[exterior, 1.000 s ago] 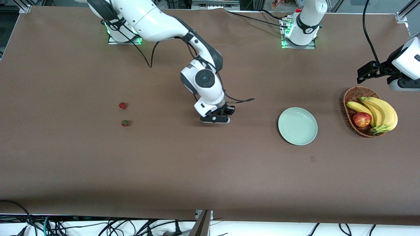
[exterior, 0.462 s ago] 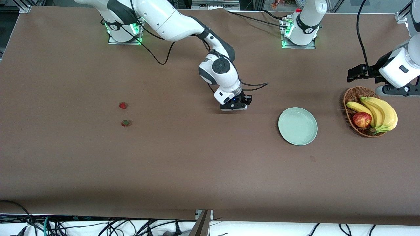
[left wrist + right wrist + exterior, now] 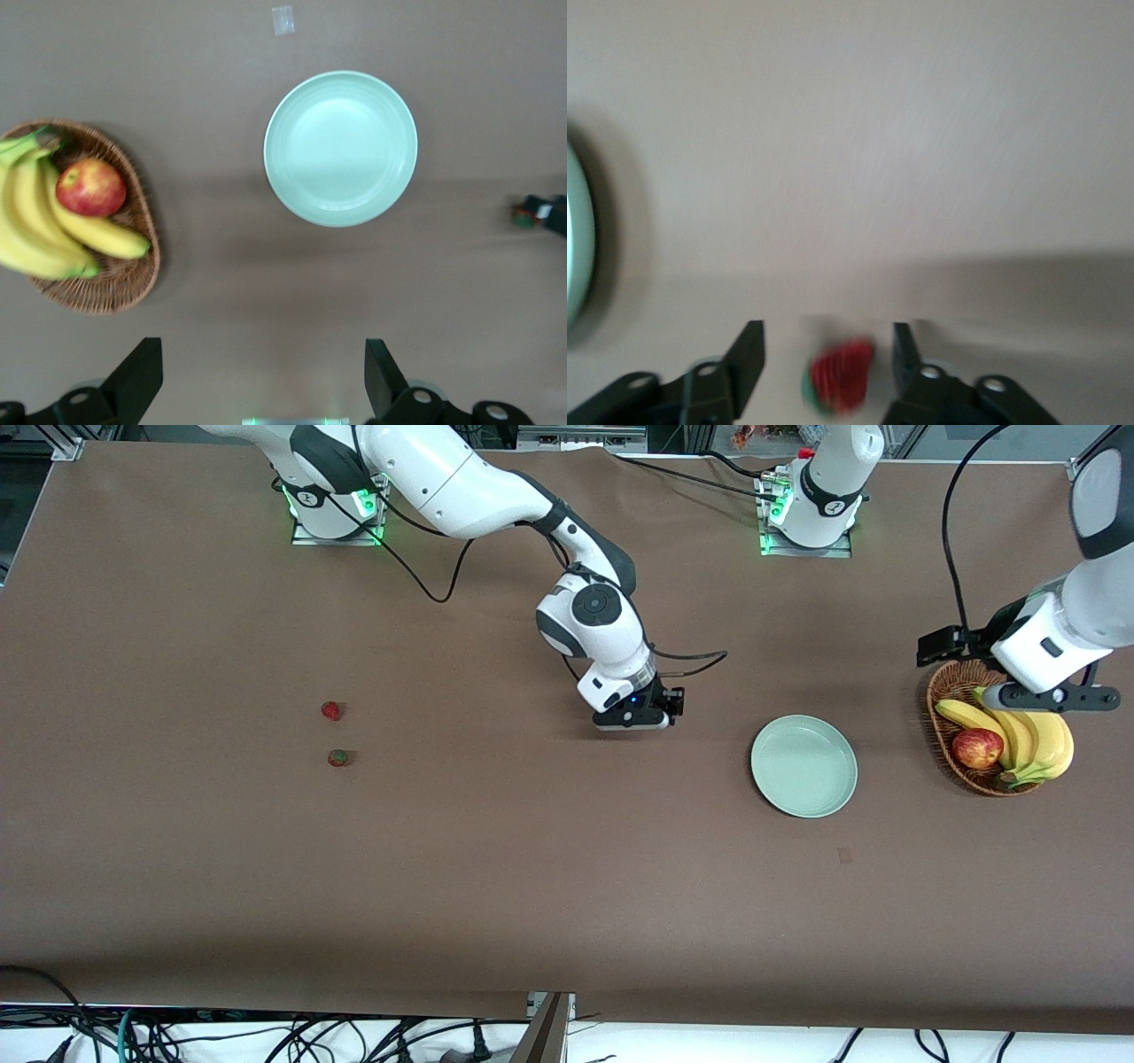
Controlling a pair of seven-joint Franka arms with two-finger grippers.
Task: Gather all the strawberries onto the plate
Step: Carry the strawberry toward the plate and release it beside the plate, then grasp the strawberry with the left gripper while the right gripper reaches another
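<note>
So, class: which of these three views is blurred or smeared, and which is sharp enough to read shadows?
Right wrist view: most smeared, the strawberry between the right gripper fingers a red blur. Left wrist view: plate fairly crisp, bananas soft, a broad shadow band across the table. Front view: sharp, with even light and soft shadows beside plate and basket.

No readable text, label, brand, number or sign appears in any view. The only marking is a dark emblem on the collar of the left arm's base [image 3: 833,506], too small to make out.
</note>
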